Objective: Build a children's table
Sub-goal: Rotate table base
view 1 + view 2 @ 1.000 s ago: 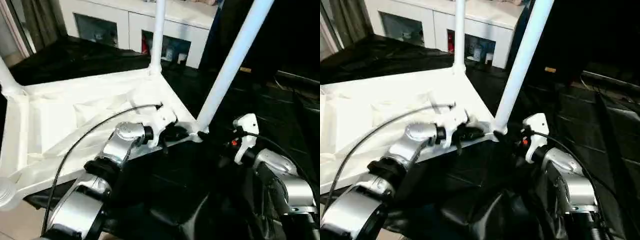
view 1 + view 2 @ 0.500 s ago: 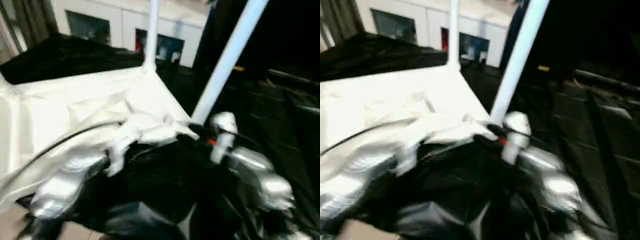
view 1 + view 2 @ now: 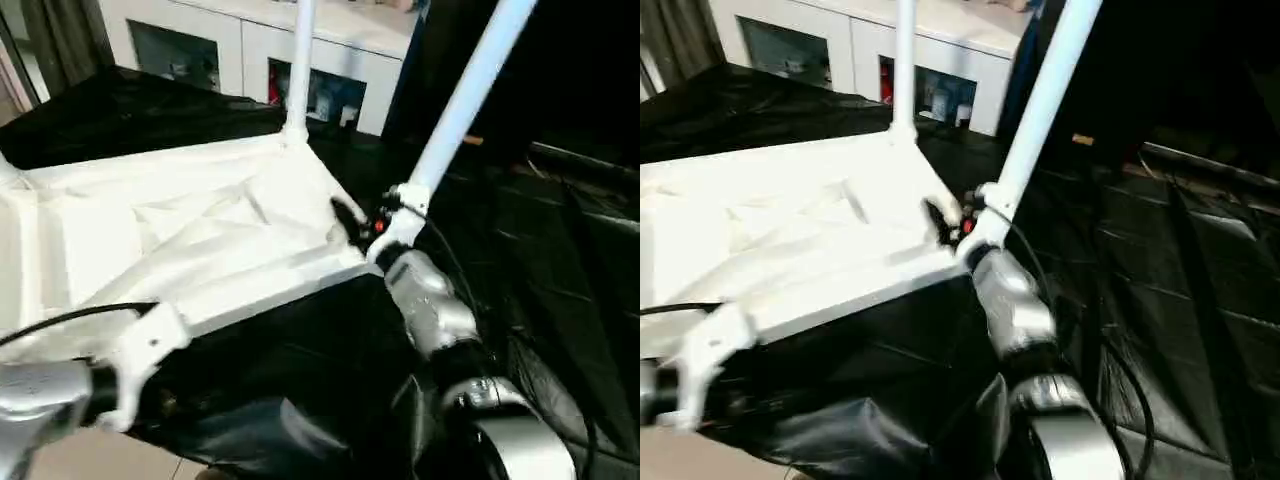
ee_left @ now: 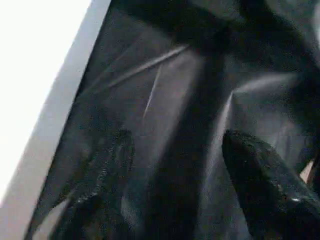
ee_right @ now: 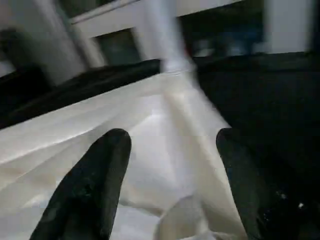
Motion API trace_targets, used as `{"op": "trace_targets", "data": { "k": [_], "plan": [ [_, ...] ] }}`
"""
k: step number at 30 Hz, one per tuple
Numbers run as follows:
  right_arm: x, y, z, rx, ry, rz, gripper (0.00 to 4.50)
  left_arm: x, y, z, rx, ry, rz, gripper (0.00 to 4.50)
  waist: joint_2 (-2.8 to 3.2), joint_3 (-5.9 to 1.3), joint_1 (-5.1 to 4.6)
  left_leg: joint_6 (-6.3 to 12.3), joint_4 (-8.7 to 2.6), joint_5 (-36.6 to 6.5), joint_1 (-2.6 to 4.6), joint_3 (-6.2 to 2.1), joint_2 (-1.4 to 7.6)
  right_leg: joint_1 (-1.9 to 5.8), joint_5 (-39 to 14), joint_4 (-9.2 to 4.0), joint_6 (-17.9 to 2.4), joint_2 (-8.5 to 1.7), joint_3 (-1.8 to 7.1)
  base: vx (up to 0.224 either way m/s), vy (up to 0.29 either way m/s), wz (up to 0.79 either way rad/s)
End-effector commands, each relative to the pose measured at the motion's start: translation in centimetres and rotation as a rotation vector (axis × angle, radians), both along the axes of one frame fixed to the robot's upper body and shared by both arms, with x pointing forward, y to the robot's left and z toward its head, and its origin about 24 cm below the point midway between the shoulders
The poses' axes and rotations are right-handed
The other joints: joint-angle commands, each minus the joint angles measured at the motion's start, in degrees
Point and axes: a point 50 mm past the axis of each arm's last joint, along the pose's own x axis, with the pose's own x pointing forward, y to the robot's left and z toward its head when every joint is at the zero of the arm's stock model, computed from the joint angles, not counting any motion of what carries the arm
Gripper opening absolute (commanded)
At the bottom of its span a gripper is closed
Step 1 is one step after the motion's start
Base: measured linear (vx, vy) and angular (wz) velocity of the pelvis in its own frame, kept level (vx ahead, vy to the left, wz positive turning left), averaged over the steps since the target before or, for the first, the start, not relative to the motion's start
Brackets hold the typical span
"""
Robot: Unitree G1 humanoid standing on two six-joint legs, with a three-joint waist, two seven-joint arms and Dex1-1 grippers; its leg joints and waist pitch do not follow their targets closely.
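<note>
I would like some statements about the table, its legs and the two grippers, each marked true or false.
1. The table top lies with its ribbed underside up. True.
2. No leg is fitted yet. False: the near leg and the far leg stand in corner sockets.
3. The right gripper is at the corner under the near leg, fingers apart. True.
4. The left gripper is shut on a leg. False: its fingers stand apart with only the black sheet between them.
5. A white cabinet stands behind the table. True.
</note>
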Motion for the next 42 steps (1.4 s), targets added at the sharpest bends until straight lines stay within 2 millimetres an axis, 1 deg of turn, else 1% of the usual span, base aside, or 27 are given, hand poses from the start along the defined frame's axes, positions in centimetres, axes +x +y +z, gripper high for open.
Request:
{"op": "trace_targets", "data": {
  "k": [1, 2, 4, 6, 8, 11, 16, 21, 22, 23, 24, 25, 26, 28, 29, 30, 31, 32, 33, 35, 36, 37, 38, 39, 40, 41, 42],
  "plan": [
    [0.5, -2.3, -0.4, 0.016, 0.030, -0.150, 3.07, -0.4, 0.0, 0.3, 0.005, 0.008, -0.010, 3.52, 1.87, -2.81, -0.57, -4.28, -4.33, -18.19, 1.83, -0.34, 1.12, 0.54, -12.88, -3.59, -7.18, -1.37, 1.93, 0.000, 0.000, 0.00],
    [0.8, -3.3, -0.5, 0.021, 0.058, -0.256, 3.07, -0.5, 0.4, 0.3, 0.027, 0.004, 0.012, 3.82, 1.69, -2.82, -0.46, -4.34, -4.34, -17.78, 1.76, -0.36, 1.16, 0.62, -12.52, -3.55, -7.05, -1.41, 1.91, 0.000, 0.000, 0.00],
    [1.1, -4.4, -0.5, 0.034, 0.077, -0.350, 3.07, -0.4, 0.6, 0.4, 0.042, -0.012, 0.033, 3.91, 1.80, -2.88, 0.02, -4.52, -4.17, -18.12, 2.24, -0.12, 1.11, 0.24, -12.01, -3.54, -6.88, -1.25, 1.94, 0.000, 0.000, 0.00],
    [1.3, -5.5, -0.5, 0.034, 0.083, -0.416, 3.07, -0.4, 0.6, 0.3, 0.049, -0.025, 0.032, 4.00, 1.86, -2.89, 0.23, -4.42, -4.09, -18.37, 2.31, -0.04, 1.06, 0.20, -11.06, -3.50, -7.02, -1.13, 1.91, 0.000, 0.000, 0.00],
    [1.5, -6.5, -0.4, 0.029, 0.087, -0.478, 3.07, -0.4, 0.5, 0.2, 0.050, -0.032, 0.024, 4.11, 1.75, -2.96, 0.21, -4.28, -4.12, -17.50, 1.79, -0.18, 0.99, 0.70, -10.54, -3.32, -6.89, -1.22, 1.87, 0.000, 0.000, 0.00],
    [1.6, -8.7, -0.2, 0.003, 0.083, -0.573, 3.07, -0.1, 0.1, 0.2, 0.032, -0.053, 0.016, 4.43, 1.79, -2.94, 0.32, -4.38, -3.99, -18.69, 1.74, -0.24, 0.92, 0.70, -12.25, -3.47, -6.57, -1.25, 1.79, 0.000, 0.000, 0.00],
    [1.7, -11.1, 0.4, -0.035, 0.059, -0.642, 3.07, 0.6, -0.4, -0.1, 0.017, -0.080, -0.008, 4.43, 1.66, -3.04, 0.30, -4.26, -3.75, -18.80, 1.41, -0.31, 0.84, 0.93, -12.88, -3.46, -6.32, -1.28, 1.74, 0.000, 0.000, 0.00],
    [1.6, -14.0, 1.3, -0.093, 0.016, -0.712, 3.07, 3.5, -1.2, -0.2, 0.011, -0.192, -0.030, 4.43, 1.59, -3.25, 0.25, -4.40, -3.40, -19.83, 1.39, -0.35, 0.72, 0.80, -14.06, -3.47, -6.44, -1.34, 1.67, 0.000, 0.000, 0.00],
    [1.5, -15.2, 1.7, -0.113, 0.001, -0.736, 3.07, 4.8, -1.7, -0.1, -0.011, -0.233, -0.041, 4.43, 1.61, -3.39, 0.27, -4.28, -3.34, -19.17, 1.25, -0.42, 0.64, 1.00, -13.64, -3.47, -6.54, -1.32, 1.58, 0.000, 0.000, 0.00],
    [1.4, -15.7, 1.8, -0.118, -0.004, -0.745, 3.07, 5.2, -2.0, -0.1, -0.017, -0.249, -0.045, 4.43, 1.94, -3.56, 0.48, -4.40, -3.13, -18.58, 1.50, -0.32, 0.66, 0.88, -12.23, -3.27, -6.88, -1.32, 1.62, 0.000, 0.000, 0.00],
    [1.4, -16.2, 1.9, -0.118, -0.005, -0.757, 3.07, 5.7, -2.2, 0.0, -0.026, -0.261, -0.057, 4.43, 1.54, -3.57, 0.27, -3.85, -2.99, -16.23, 0.79, -0.28, 0.56, 1.34, -9.08, -2.86, -7.62, -1.27, 1.60, 0.000, 0.000, 0.00],
    [1.3, -16.6, 2.0, -0.118, -0.007, -0.760, 3.07, 6.0, -2.5, 0.0, -0.037, -0.270, -0.066, 4.43, 1.96, -3.68, 0.35, -3.90, -2.96, -15.69, 0.69, -0.40, 0.59, 1.57, -8.64, -2.64, -7.68, -1.41, 1.56, 0.000, 0.000, 0.00],
    [1.3, -16.8, 2.1, -0.118, -0.009, -0.761, 3.07, 6.2, -2.6, 0.1, -0.044, -0.275, -0.072, 4.43, 1.68, -3.72, 0.23, -3.78, -2.84, -15.08, 0.66, -0.31, 0.57, 1.55, -8.01, -2.63, -7.71, -1.34, 1.52, 0.000, 0.000, 0.00],
    [1.4, -16.5, 2.3, -0.136, -0.036, -0.673, 3.07, 6.2, -3.2, 0.2, -0.092, -0.271, -0.094, 4.43, 2.00, -3.84, 0.13, -3.07, -2.60, -13.70, 0.50, -0.29, 0.59, 1.74, -5.55, -2.29, -8.63, -1.29, 1.50, 0.000, 0.000, 0.00],
    [1.6, -15.5, 2.2, -0.131, -0.069, -0.518, 3.07, 5.8, -3.4, 0.4, -0.133, -0.261, -0.098, 4.43, 2.61, -3.92, -0.04, -2.61, -2.58, -14.03, 0.36, -0.34, 0.47, 1.95, -4.84, -2.13, -8.99, -1.17, 1.49, 0.000, 0.000, 0.00],
    [1.4, -13.8, 1.9, -0.138, -0.115, -0.303, 3.07, 4.8, -3.3, 0.4, -0.189, -0.231, -0.104, 4.43, 2.10, -3.83, -0.43, -1.91, -2.71, -13.98, -0.14, -0.49, 0.62, 2.32, -4.18, -2.23, -9.37, -1.24, 1.43, 0.000, 0.000, 0.00],
    [1.4, -13.8, 1.9, -0.138, -0.115, -0.303, 3.07, 4.8, -3.3, 0.4, -0.189, -0.231, -0.104, 4.43, 2.11, -3.90, -0.58, -1.47, -2.65, -13.66, -0.28, -0.55, 0.56, 2.57, -3.57, -2.05, -9.74, -1.25, 1.42, 0.000, 0.000, 0.00],
    [0.8, -12.5, 1.4, -0.171, -0.145, -0.142, 3.07, 3.9, -2.9, 0.3, -0.224, -0.210, -0.110, 4.43, 2.23, -3.71, -1.06, -0.35, -2.84, -13.51, -0.35, -0.72, 0.84, 2.49, -3.77, -2.33, -10.72, -1.50, 1.42, 0.000, 0.000, 0.00],
    [0.3, -12.0, 1.0, -0.199, -0.153, -0.097, 3.07, 3.3, -2.5, 0.2, -0.236, -0.199, -0.106, 4.43, 2.17, -3.63, -1.35, -0.35, -2.95, -13.44, -0.44, -0.77, 1.00, 2.48, -4.15, -2.40, -10.90, -1.57, 1.48, 0.000, 0.000, 0.00],
    [0.0, -11.8, 0.7, -0.218, -0.158, -0.076, 3.07, 3.0, -2.1, 0.1, -0.242, -0.193, -0.105, 4.43, 2.19, -3.55, -1.34, -0.24, -2.88, -13.86, 0.16, -0.62, 1.07, 2.02, -5.40, -2.67, -11.74, -1.36, 1.56, 0.000, 0.000, 0.00],
    [-1.4, -11.3, -0.4, -0.249, -0.149, -0.025, 3.07, 1.8, -0.3, -0.2, -0.223, -0.162, -0.071, 4.43, 1.67, -3.21, -0.84, -0.22, -2.92, -13.65, 0.15, -0.55, 1.03, 2.12, -6.92, -2.94, -11.41, -1.31, 1.67, 0.000, 0.000, 0.00],
    [-1.5, -11.3, -0.4, -0.250, -0.148, -0.022, 3.07, 1.7, -0.1, -0.2, -0.221, -0.160, -0.069, 4.43, 1.67, -3.21, -0.84, -0.22, -2.92, -13.65, 0.15, -0.55, 1.03, 2.12, -6.92, -2.94, -11.41, -1.31, 1.67, 0.000, 0.000, 0.00],
    [-2.5, -11.2, -1.0, -0.269, -0.146, -0.006, 3.07, 1.0, 1.1, -0.3, -0.209, -0.144, -0.043, 4.43, 1.71, -3.11, -0.75, -0.58, -3.24, -14.69, 0.41, -0.46, 1.30, 1.82, -8.84, -3.05, -10.26, -1.11, 1.71, 0.000, 0.000, 0.00],
    [-3.0, -11.1, -1.3, -0.281, -0.151, -0.001, 3.07, 0.8, 1.8, -0.2, -0.205, -0.139, -0.026, 4.43, 2.04, -3.07, -0.48, -0.95, -3.24, -15.55, 0.84, -0.38, 1.38, 1.47, -9.82, -3.22, -9.82, -1.07, 1.82, 0.000, 0.000, 0.00],
    [-3.6, -11.1, -1.5, -0.277, -0.151, 0.002, 3.07, 0.5, 2.4, 0.0, -0.208, -0.136, -0.011, 4.43, 1.89, -2.85, -0.52, -1.11, -3.36, -16.77, 0.85, -0.36, 1.39, 1.28, -11.13, -3.40, -9.58, -0.97, 1.85, 0.000, 0.000, 0.00],
    [-3.6, -11.1, -1.5, -0.277, -0.151, 0.002, 3.07, 0.5, 2.4, 0.0, -0.208, -0.136, -0.011, 4.43, 1.98, -2.73, -0.39, -1.39, -3.50, -18.06, 0.86, -0.43, 1.35, 1.25, -12.88, -3.53, -9.22, -1.03, 1.86, 0.000, 0.000, 0.00],
    [-4.5, -11.1, -1.7, -0.263, -0.148, 0.026, 3.07, 0.3, 3.6, 0.4, -0.215, -0.143, 0.024, 4.43, 2.20, -2.69, -0.34, -2.13, -3.68, -20.96, 1.21, -0.59, 1.45, 0.88, -16.32, -3.75, -8.78, -1.12, 1.82, 0.000, 0.000, 0.00]
  ]
}}
